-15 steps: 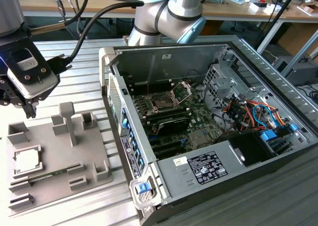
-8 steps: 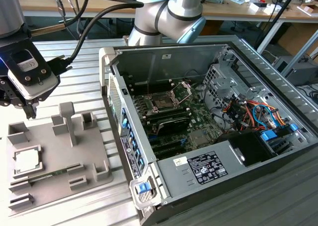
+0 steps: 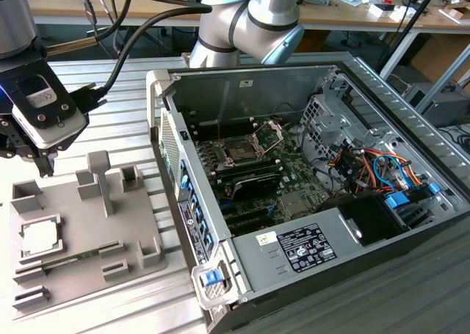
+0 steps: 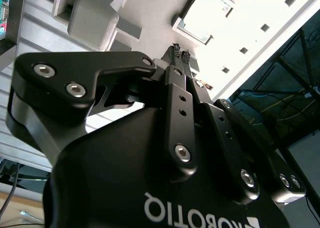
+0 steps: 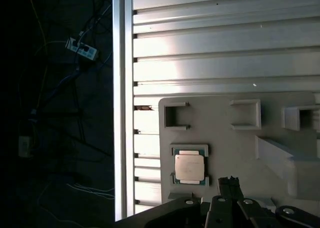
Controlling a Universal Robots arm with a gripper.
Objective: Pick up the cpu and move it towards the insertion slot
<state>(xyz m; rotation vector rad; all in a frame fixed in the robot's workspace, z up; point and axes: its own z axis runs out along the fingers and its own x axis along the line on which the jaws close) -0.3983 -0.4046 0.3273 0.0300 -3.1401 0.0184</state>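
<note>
- Hand (image 3: 45, 169) is seen hanging over the grey holder plate (image 3: 81, 271), near the cpu (image 3: 38, 237) but apart from it. If lowered as it stands, the chip's top would likely be struck, not gripped.
- Cpu is seated flat in a framed pocket of the plate, which is laid on the worktop (image 3: 117, 92). It is thin, so it could be jammed against the pocket frame or dropped by a tilted or off-centre grip.
- Insertion slot (image 3: 242, 152) is set deep inside the open pc case (image 3: 294, 249), w/ its bracket (image 3: 273, 132) raised. Case wall or bracket could be clipped, or socket contacts damaged, prob. by a skewed approach.
- Fingertips (image 4: 176, 50) are shown pressed together in the second wrist view, w/ nothing held betw. them and nothing touched.
</note>
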